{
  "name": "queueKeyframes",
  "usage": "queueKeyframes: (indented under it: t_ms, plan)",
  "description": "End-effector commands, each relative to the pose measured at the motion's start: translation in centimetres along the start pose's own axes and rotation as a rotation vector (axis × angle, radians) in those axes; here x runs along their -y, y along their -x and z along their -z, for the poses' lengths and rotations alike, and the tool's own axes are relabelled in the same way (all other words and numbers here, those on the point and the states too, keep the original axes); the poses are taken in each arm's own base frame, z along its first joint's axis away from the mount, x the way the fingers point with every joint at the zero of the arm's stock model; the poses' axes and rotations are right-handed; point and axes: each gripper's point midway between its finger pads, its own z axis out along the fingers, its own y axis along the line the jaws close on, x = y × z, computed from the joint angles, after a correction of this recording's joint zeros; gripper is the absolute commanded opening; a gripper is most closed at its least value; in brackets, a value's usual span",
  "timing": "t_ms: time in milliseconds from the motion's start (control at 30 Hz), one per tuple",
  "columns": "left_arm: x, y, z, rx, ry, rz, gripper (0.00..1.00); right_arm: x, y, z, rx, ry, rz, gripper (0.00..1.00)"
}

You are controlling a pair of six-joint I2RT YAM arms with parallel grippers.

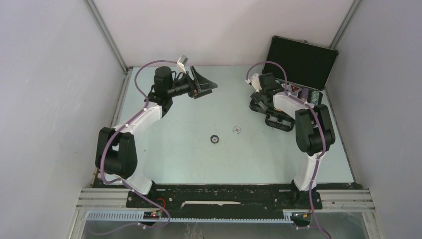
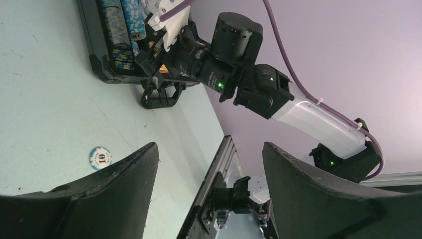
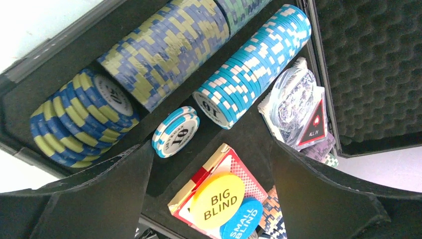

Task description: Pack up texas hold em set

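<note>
Surrounding room: plain lilac-grey walls [image 1: 50, 99]; smooth pale-green table [image 1: 199, 164];
Briefcase [image 1: 301, 59]: far right, open; egg-crate foam lid raised;
Right gripper [image 3: 209, 147]: released, over ridged striped chip rows [image 3: 164, 50];
Left gripper [image 2: 210, 148]: spread, empty;
Loose chips [image 1: 215, 139]: two, mid-table

Pale counter [image 1: 189, 164] with a case and two loose chips.
The open black case [image 1: 298, 59] sits at the far right corner. A dark chip [image 1: 215, 139] and a light chip [image 1: 237, 130] lie near each other mid-counter, apart from the case.
</note>
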Motion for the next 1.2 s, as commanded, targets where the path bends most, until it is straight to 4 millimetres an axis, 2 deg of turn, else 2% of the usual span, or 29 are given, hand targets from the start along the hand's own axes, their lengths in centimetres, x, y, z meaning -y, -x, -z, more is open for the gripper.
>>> queueKeyframes:
  t_ms: [0,467,867,1067,1167]
  plan:
    - [-0.3,-0.4,0.2,-0.013,-0.02,-0.005,0.82,1.2,1.5,-0.9,0.055,-0.04,-0.052,0.94]
    - [-0.1,-0.4,0.3,-0.013,-0.027,-0.006,0.82,4.2,2.3,-0.2,0.043,-0.133,-0.063,0.9]
    - [-0.2,-0.4,0.2,-0.018,-0.029,-0.002,0.82,5.6,1.4,-1.5,-0.021,-0.158,-0.039,0.91]
    - [-0.2,-0.5,0.1,-0.02,-0.03,0.002,0.82,5.7,0.7,-1.8,-0.043,-0.141,-0.048,0.91]
    - [-0.1,-0.4,0.1,-0.02,-0.033,0.0,0.82,5.0,0.6,-1.4,-0.049,-0.113,-0.054,0.91]
